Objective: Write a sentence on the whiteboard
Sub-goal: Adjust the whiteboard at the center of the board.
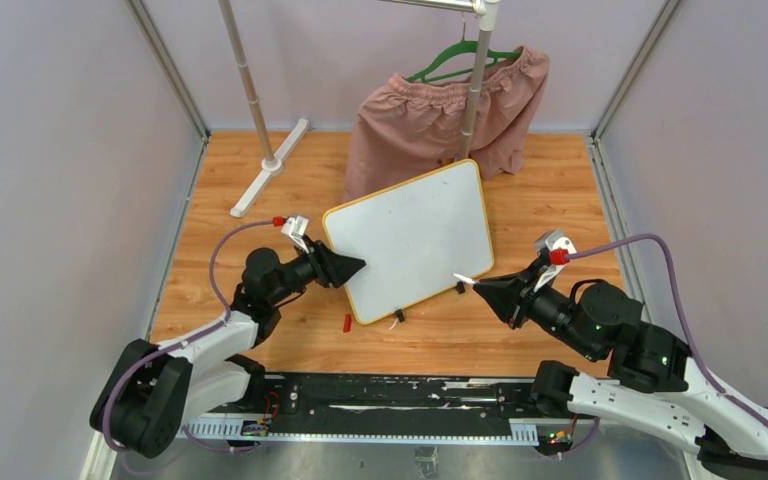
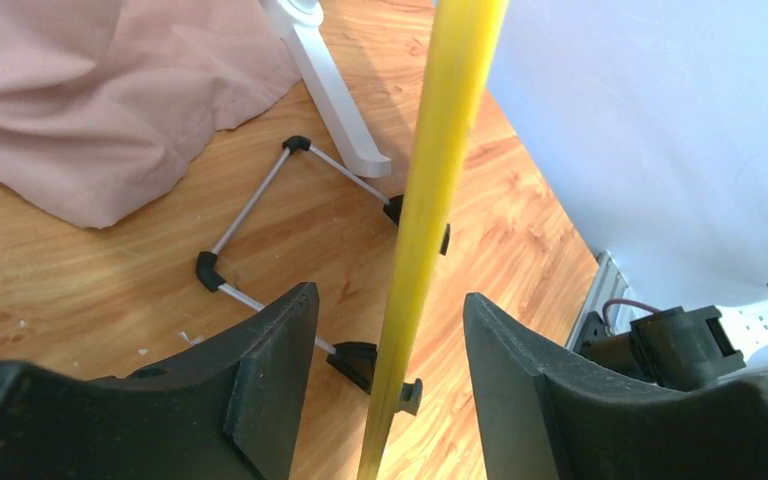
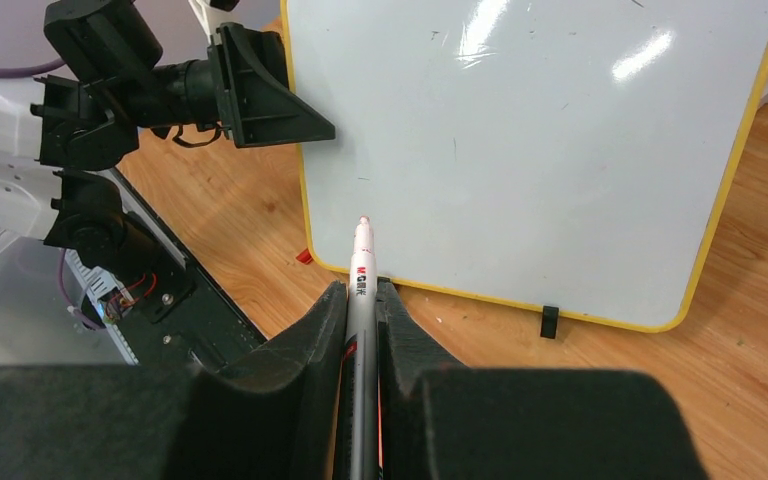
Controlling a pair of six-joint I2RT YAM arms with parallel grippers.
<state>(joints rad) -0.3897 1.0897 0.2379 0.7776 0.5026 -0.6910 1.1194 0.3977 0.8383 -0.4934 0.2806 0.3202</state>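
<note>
The whiteboard [image 1: 410, 235] stands tilted on its wire stand [image 2: 260, 195] in the middle of the wooden table. The sentence is out of view; the board's face [image 3: 530, 140] shows only faint smudges and glare. My left gripper [image 1: 355, 266] is open astride the board's left yellow rim [image 2: 438, 150], with a gap on each side of the rim between the pads [image 2: 278, 370]. My right gripper [image 3: 362, 290] is shut on a white marker [image 3: 362, 262]. The marker's tip hovers over the board's lower right corner; I cannot tell if it touches the face.
Pink shorts [image 1: 440, 115] hang on a green hanger from a clothes rack pole [image 1: 473, 90] just behind the board. The rack's white foot [image 1: 272, 165] lies at the back left. A red cap [image 1: 347, 322] rests in front of the board. A black rail [image 1: 390, 400] runs along the near edge.
</note>
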